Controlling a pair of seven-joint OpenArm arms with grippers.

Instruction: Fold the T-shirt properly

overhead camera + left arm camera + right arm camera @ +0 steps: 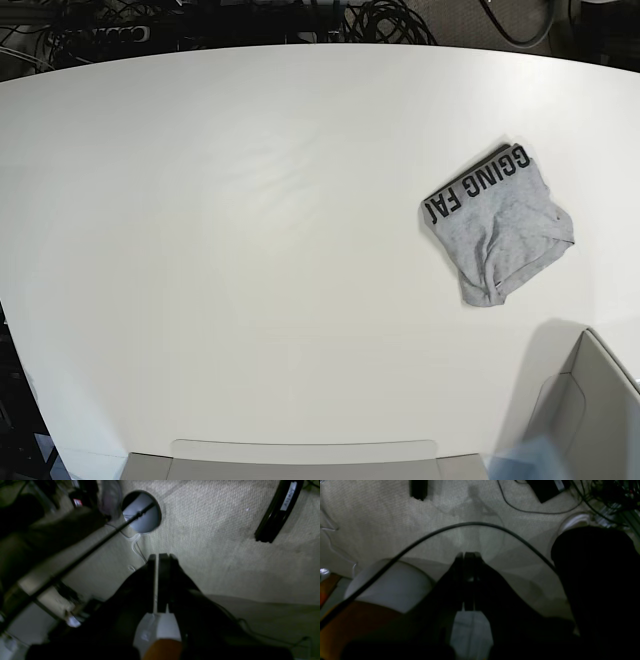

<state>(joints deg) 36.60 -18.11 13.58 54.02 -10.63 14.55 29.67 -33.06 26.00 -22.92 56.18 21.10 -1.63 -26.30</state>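
Base view shows the T-shirt (497, 226) bundled on the table's (250, 250) right side, nearer the left arm; both the left gripper (158, 557) and right gripper (466, 555) are pressed together, empty, off the table.

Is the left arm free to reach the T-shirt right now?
Probably yes. The T-shirt lies bunched in the open on the table, on the left arm's side, with nothing over it. The left gripper is shut and off the table.

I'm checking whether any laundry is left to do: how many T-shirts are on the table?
1. The T-shirt lies folded into a small bundle on the right side of the white table, lettering showing along its upper edge. Nothing there could hide another.
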